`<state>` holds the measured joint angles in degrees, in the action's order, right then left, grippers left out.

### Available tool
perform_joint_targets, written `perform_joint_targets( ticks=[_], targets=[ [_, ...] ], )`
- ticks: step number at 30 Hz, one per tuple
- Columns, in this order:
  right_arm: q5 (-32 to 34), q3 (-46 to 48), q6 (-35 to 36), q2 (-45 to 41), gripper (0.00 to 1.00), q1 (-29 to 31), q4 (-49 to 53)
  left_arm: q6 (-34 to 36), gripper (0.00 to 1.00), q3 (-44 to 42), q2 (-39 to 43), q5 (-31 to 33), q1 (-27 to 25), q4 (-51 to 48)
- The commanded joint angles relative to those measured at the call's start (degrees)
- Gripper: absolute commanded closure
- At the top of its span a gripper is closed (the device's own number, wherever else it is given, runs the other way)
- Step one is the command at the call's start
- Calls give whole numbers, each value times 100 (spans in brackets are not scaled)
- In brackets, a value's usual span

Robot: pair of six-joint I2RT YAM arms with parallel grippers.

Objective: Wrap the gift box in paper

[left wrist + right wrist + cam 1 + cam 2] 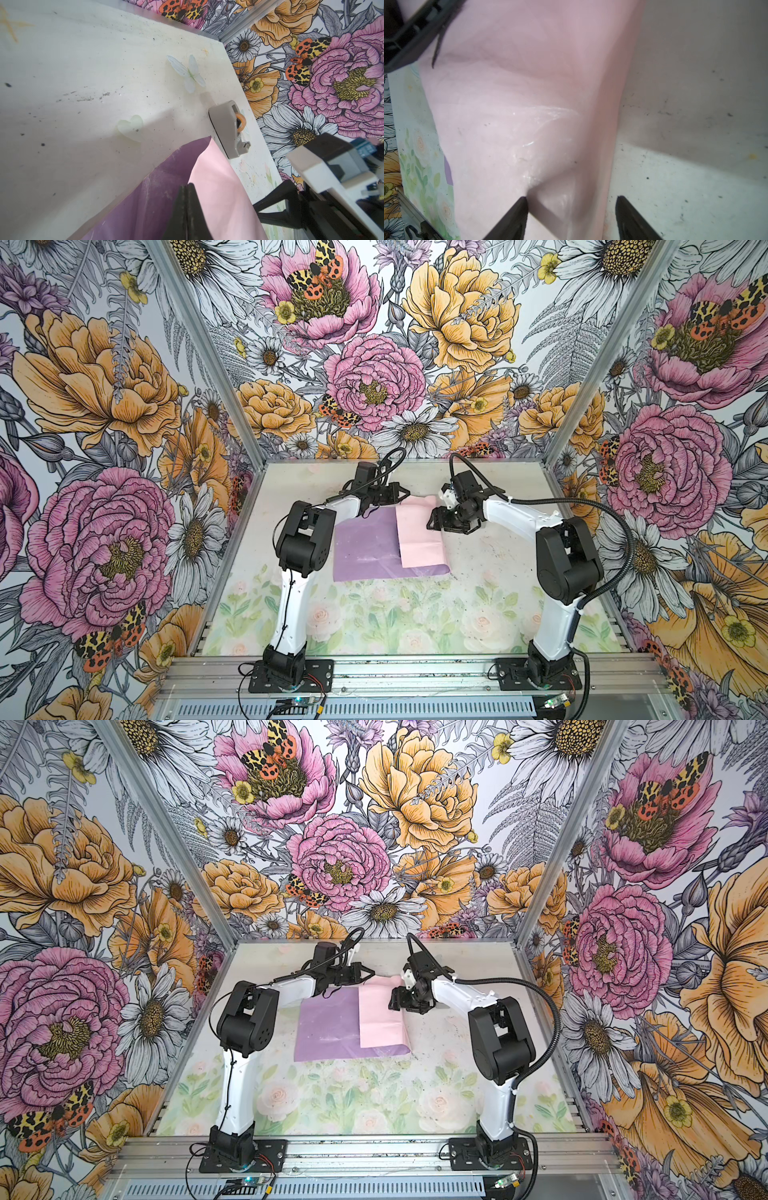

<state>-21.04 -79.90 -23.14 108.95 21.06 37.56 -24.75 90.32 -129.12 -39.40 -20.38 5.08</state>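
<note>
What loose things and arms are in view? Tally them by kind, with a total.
Paper sheet: 1
Tape dispenser: 1
Robot arms: 2
Gift box: 0 visible
Total: 4

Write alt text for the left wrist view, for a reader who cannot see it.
The left claw, shut, pinches a raised fold of the paper, lilac on one side of it and pale pink on the other. Beyond the paper a grey tape dispenser sits on the scuffed pale table by the floral wall.
</note>
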Motion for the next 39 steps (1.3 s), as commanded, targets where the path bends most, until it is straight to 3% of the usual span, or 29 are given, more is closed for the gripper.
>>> perform_joint_targets(
  ticks=[1, 6, 14, 30, 39],
  targets=[
    [332, 66, -93, 88, 32, 98, 50, 278, 100, -97, 422, 194, 16, 300],
    [563, 145, -140, 70, 30, 152, 39, 604, 100, -235, 525, 271, -8, 439],
    [730, 166, -189, 94, 30, 162, 36, 502, 100, -768, 739, 144, -2, 1481],
    [-102, 99, -208, -533, 27, -21, 41, 1023, 100, -858, 697, 418, 1, 1231],
    [267, 267, -242, -252, 28, 162, 41, 1370, 100, -858, 705, 576, -4, 1021]
  ],
)
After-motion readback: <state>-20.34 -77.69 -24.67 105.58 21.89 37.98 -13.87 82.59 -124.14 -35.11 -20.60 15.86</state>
